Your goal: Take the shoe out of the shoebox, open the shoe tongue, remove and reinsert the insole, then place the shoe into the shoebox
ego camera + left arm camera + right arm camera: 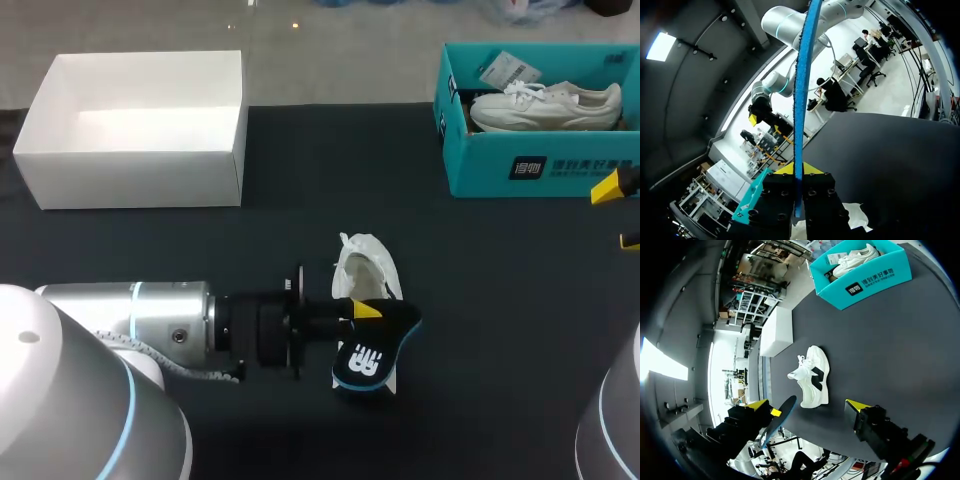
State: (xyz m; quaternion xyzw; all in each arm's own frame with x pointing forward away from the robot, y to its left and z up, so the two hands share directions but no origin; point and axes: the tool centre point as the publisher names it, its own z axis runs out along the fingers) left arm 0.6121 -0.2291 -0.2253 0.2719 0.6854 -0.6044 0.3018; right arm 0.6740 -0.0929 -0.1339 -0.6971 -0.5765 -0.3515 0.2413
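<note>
A white shoe (362, 268) lies on the black table, toe toward the far side; the right wrist view shows it (812, 377) from the side ahead of the fingers. My left gripper (365, 310) is shut on a black and blue insole (372, 352), held just in front of the shoe's heel. In the left wrist view the insole (801, 100) stands edge-on between the yellow tips of that gripper (798, 170). At the table's right edge my right gripper (622, 213) hangs open and empty, near the teal shoebox (540, 165). Its own view shows that gripper (807, 405) spread wide, the insole (780, 417) off to one side.
The teal shoebox (875, 280) at the back right holds a second white shoe (545, 105) and a paper tag. A white open box (130, 150) stands at the back left, also seen beyond the shoe as the white box (777, 330).
</note>
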